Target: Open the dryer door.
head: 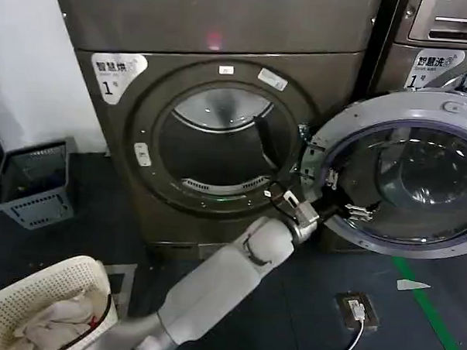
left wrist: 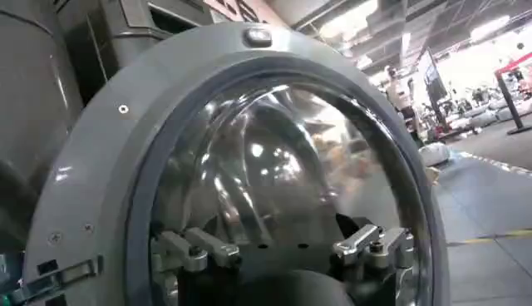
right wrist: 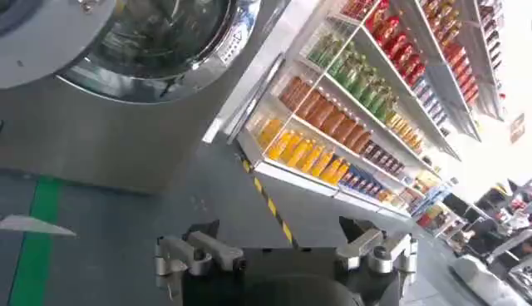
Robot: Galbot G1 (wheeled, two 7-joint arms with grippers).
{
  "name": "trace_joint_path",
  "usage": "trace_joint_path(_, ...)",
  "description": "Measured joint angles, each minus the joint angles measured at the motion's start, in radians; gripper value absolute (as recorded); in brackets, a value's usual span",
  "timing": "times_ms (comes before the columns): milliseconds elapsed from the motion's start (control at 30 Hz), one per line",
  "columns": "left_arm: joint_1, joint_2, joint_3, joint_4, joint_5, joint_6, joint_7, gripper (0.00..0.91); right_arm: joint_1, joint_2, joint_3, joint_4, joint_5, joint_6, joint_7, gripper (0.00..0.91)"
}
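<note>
Pale grey plastic rims the door, which is swung wide open to the right of the drum opening. The left tool is held spread open at the door's lower inner rim; contact cannot be told.

Two machines, one open dryer door, two baskets.

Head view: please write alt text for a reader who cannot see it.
The dryer door stands swung wide open to the right of the bronze-grey machine, exposing the drum opening. The left gripper reaches against the door's inner rim, fingers open. A white laundry basket sits at lower left.
</note>
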Motion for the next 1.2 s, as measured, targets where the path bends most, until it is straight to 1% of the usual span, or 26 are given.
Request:
trace_joint_path(333, 0.006, 0.000, 0.002, -0.015, -0.003, -0.002, 0.005, 0.907, 0.003, -0.003, -0.005, 0.000, 0.000, -0.002, -0.003, 0.907)
trace_joint_path(533, 0.023, 0.000, 0.020, -0.055, -0.017, 0.013, 0.016, 0.907, 0.003, -0.007, -0.005, 0.001, 0.002, -0.006, -0.004, 0.907)
trace_joint_path(667, 0.040, 0.003, 0.039, -0.101, -0.022, 0.018, 0.023, 0.907, 0.003, -0.008, -0.005, 0.004, 0.003, -0.009, -0.005, 0.907)
trace_joint_path(833, 0.058, 0.087, 0.043, -0.178, -0.046, 0.034, 0.024, 0.907, 0.004, -0.006, -0.005, 0.011, 0.003, -0.012, -0.003, 0.907)
trace_joint_path(933, 0.069, 0.139, 0.042, -0.228, -0.055, 0.045, 0.024, 0.907, 0.005, -0.002, -0.005, 0.021, 0.002, -0.035, 0.006, 0.907)
trace_joint_path(1200, 0.121, 0.298, 0.033, -0.383, -0.089, 0.084, 0.025, 0.907, 0.011, 0.009, -0.003, 0.043, -0.002, -0.044, 0.001, 0.907)
